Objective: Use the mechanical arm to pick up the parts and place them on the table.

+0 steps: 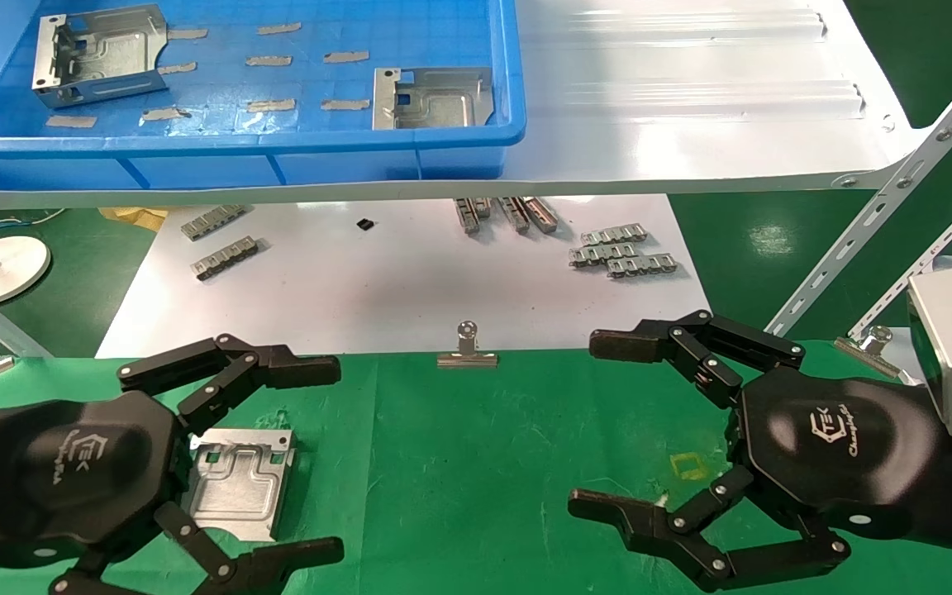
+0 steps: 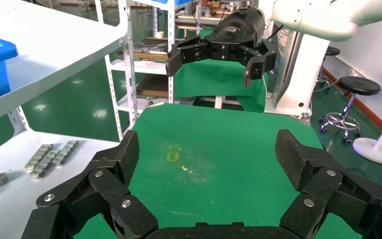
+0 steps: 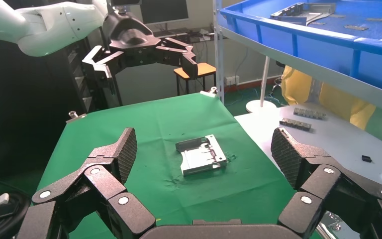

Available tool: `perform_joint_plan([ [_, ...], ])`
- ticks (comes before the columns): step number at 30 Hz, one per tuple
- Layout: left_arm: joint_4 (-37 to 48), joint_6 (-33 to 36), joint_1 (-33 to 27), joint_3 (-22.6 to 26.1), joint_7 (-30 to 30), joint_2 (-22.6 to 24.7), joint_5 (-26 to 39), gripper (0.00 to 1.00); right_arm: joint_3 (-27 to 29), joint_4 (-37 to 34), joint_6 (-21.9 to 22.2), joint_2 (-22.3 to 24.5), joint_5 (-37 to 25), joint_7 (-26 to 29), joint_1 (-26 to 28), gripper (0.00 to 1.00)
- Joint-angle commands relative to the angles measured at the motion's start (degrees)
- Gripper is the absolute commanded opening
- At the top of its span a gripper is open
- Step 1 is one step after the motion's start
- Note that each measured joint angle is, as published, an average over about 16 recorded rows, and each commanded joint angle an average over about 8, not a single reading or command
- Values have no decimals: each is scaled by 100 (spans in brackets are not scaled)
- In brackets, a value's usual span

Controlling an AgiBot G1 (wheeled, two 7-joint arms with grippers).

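Observation:
One silver-grey part (image 1: 240, 483) lies flat on the green-cloth table (image 1: 476, 463), also seen in the right wrist view as the part (image 3: 201, 155). My left gripper (image 1: 319, 461) hangs open above it, with its fingers spread to either side and nothing between them. From the left wrist view the left gripper (image 2: 210, 154) frames only bare cloth, and the part is hidden. Over the cloth's right side, my right gripper (image 1: 600, 423) (image 3: 205, 149) is open and empty. Two more parts (image 1: 100, 54) (image 1: 435, 99) rest in the blue tray (image 1: 278, 149).
The blue tray sits on a glossy white shelf (image 1: 691, 99) overhanging the far side. Its slanted perforated struts (image 1: 881, 198) stand at the right. Ribbed metal strips (image 1: 621, 252) lie on a white sheet (image 1: 377, 289). A binder clip (image 1: 467, 351) grips the cloth's far edge.

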Motion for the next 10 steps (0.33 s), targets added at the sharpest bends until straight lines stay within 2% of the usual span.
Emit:
perform_joint_plan([
  [1, 6, 1, -3, 2, 3, 1, 1, 100, 0, 0, 0, 0, 0, 0, 0, 100],
  [10, 17, 4, -6, 5, 7, 3, 5, 100, 0, 0, 0, 0, 0, 0, 0, 100],
])
